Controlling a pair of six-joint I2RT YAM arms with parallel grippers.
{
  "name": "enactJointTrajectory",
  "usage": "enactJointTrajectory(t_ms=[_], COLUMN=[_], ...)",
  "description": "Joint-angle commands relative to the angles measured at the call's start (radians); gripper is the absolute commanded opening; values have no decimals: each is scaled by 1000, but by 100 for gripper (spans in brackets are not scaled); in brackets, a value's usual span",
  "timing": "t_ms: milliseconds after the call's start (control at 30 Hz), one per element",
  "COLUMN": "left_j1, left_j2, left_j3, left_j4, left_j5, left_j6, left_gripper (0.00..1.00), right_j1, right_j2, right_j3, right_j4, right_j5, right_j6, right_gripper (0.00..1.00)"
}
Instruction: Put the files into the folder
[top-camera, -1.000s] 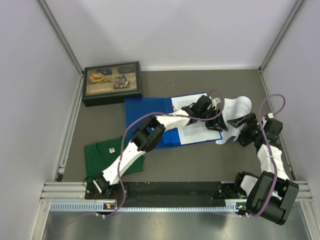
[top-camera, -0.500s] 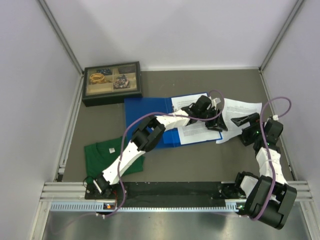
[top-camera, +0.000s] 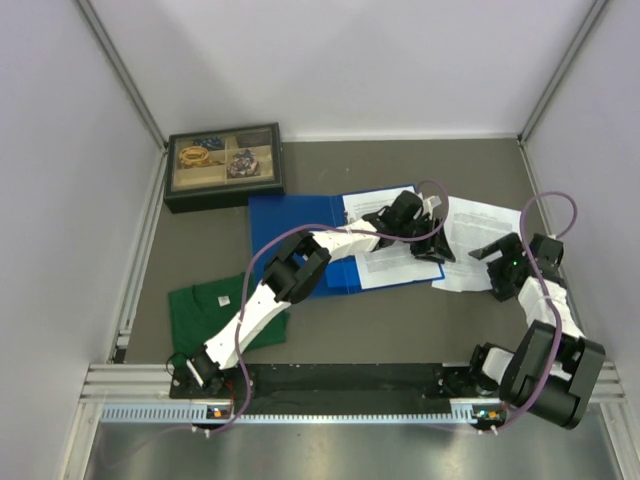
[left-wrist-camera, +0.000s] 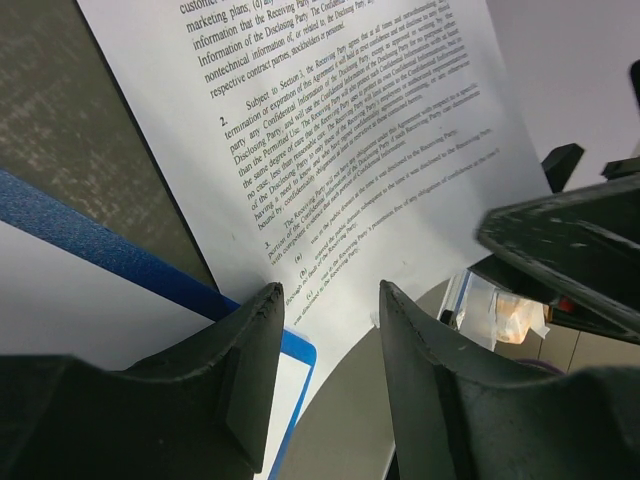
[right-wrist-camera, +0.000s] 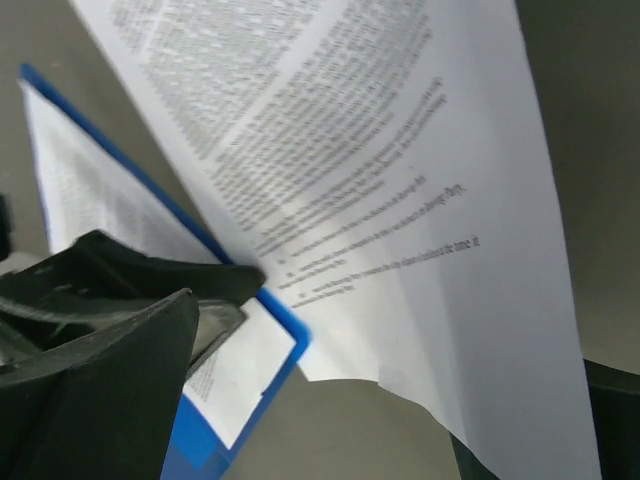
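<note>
Green shirt (top-camera: 215, 310) lies near the table's (top-camera: 200, 250) near left corner. Mid-table, the open blue folder (top-camera: 290, 225) carries printed sheets (top-camera: 388, 264) on its right half; the left fingers (left-wrist-camera: 250, 370) hover there half-parted, empty. One loose sheet (top-camera: 480, 225) lies just beside it, toward the right edge, below the wide-open, empty right fingers (right-wrist-camera: 110, 380).

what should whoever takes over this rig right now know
The left gripper hovers over the open folder's right half, fingers apart with nothing between them.
The right gripper is wide open beside the loose sheet, not gripping it.
The folder lies open on the table, with one printed sheet on its right half.
The loose sheet lies flat to the right, its left edge overlapping the folder's edge.
Done: one sheet in. Left: move the loose sheet fully in.
</note>
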Motion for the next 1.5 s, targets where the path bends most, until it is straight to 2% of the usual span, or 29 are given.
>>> enactJointTrajectory(t_ms=[0, 167, 233, 267, 300, 400, 467, 567, 733, 767, 833, 867, 900, 933, 967, 1000, 1067, 1100, 1133, 1200, 1333, 1467], left_j1=[12, 12, 9, 9, 4, -2, -6, -19, -28, -26, -22, -14, -6, 1, 24, 36, 82, 98, 113, 159, 248, 270], left_j2=[65, 63, 62, 60, 59, 40, 7, -87, -289, -381, -487, -600, -662, -722, -836, -890, -1050, -1104, -1201, -1289, -1495, -1567], left_j3=[-47, -36, -9, 2, 28, 76, 106, 159, 113, 81, -77, -141, -279, -350, -475, -531, -690, -735, -775, -880, -1030, -1098], left_j4=[-128, -149, -184, -198, -223, -249, -282, -330, -359, -368, -361, -347, -336, -329, -323, -326, -326, -332, -338, -367, -393, -399], left_j5=[-72, -86, -97, -98, -101, -92, -72, -65, -29, -28, -34, -45, -57, -92, -106, -124, -184, -207, -256, -299, -379, -408], left_j6=[61, 87, 117, 130, 139, 163, 180, 217, 264, 281, 333, 347, 372, 381, 389, 397, 394, 392, 390, 381, 354, 306], left_gripper=[50, 50, 51, 52, 53, 62, 67, 71, 71, 71, 71, 71, 72, 73, 73, 73, 75, 76, 77, 78, 81, 82], right_j1=[-10, -28, -40, -42, -40, -40, -42, -30, 71, 84, 133, 162, 250, 298, 355, 457, 565, 669, 715, 807, 849, 825], right_j2=[45, 66, 62, 59, 60, 81, 91, 66, 13, 17, 32, 31, 28, 29, 34, 42, 78, 100, 120, 189, 256, 244], right_j3=[36, 29, 15, 12, 7, 22, 56, 157, 419, 464, 600, 639, 701, 731, 784, 809, 876, 898, 924, 999, 1042, 974], right_j4=[-44, -44, -27, -20, -4, 42, 33, -29, -173, -208, -292, -306, -322, -329, -328, -325, -302, -276, -261, -209, -52, 9], right_j5=[95, 161, 175, 188, 193, 222, 240, 282, 408, 409, 417, 423, 438, 467, 458, 457, 423, 409, 383, 270, 93, 101], right_j6=[-19, -30, -28, -28, -33, -45, -66, -135, -281, -295, -322, -338, -342, -346, -350, -346, -327, -321, -318, -281, -153, -93], right_gripper=[91, 80, 65, 56, 34, 0, 0, 0, 0, 0, 0, 0, 0, 0, 0, 0, 0, 0, 0, 0, 0, 0])
